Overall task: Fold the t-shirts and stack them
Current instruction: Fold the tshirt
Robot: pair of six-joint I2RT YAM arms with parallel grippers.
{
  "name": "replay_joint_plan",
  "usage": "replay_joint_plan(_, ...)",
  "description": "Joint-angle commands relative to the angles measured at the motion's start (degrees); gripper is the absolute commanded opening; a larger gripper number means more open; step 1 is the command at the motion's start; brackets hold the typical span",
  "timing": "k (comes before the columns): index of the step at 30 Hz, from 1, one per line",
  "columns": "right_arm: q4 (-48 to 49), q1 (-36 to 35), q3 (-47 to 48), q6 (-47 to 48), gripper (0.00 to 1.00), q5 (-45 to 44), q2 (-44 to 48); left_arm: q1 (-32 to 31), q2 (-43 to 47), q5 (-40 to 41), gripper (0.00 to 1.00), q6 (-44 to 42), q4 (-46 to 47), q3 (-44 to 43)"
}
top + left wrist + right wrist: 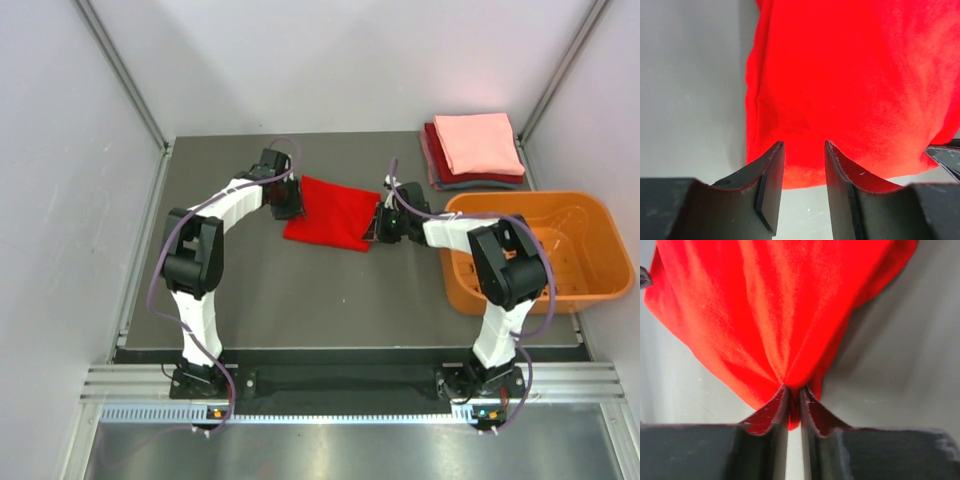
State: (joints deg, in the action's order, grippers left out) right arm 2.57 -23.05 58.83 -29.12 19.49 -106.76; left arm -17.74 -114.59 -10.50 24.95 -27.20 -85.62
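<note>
Pinching the red t-shirt (330,212) at 3 o'clock with the right gripper (794,392), gaping with the left gripper (804,147) at 9 o'clock, maybe holding nothing, so may drag it crooked.

The bright red t-shirt (325,212) is plain, with no print. The folded stack shows a salmon-pink t-shirt (478,142), a dark red t-shirt (431,145) and a grey-blue t-shirt (480,185), all plain. The basket (560,199) is orange, the table (330,300) dark grey, and the arms (225,205) white and black with purple cables (160,270).
</note>
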Motion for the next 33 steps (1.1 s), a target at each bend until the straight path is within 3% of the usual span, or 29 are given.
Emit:
replay_joint_plan(1,-2.0,0.1,-1.8,4.5,0.23,-4.7,3.6,0.2,3.1,3.7,0.43,0.5,-2.9,-1.4)
replay_joint_plan(7,-9.9,0.9,2.6,6.9,0.35,-5.5,7.6,0.0,2.5,4.6,0.42,-0.8,-3.2,-1.0)
replay_joint_plan(13,-14.3,2.1,10.1,9.4,0.41,-4.7,2.9,0.0,1.6,8.2,0.42,-1.1,-5.1,0.4)
replay_joint_plan(25,-20.8,5.8,30.8,10.8,0.41,-4.1,-14.0,0.0,-1.5,10.0,0.35,-0.3,-5.3,3.3)
replay_joint_plan(29,-19.1,5.9,32.1,9.3,0.42,-3.5,-16.3,-0.1,-1.2,12.1,0.34,-0.2,-5.2,4.0)
replay_joint_plan(33,-17.4,6.3,34.7,8.6,0.31,-3.4,-19.3,-0.2,-1.3,13.8,0.33,0.0,-5.5,4.6)
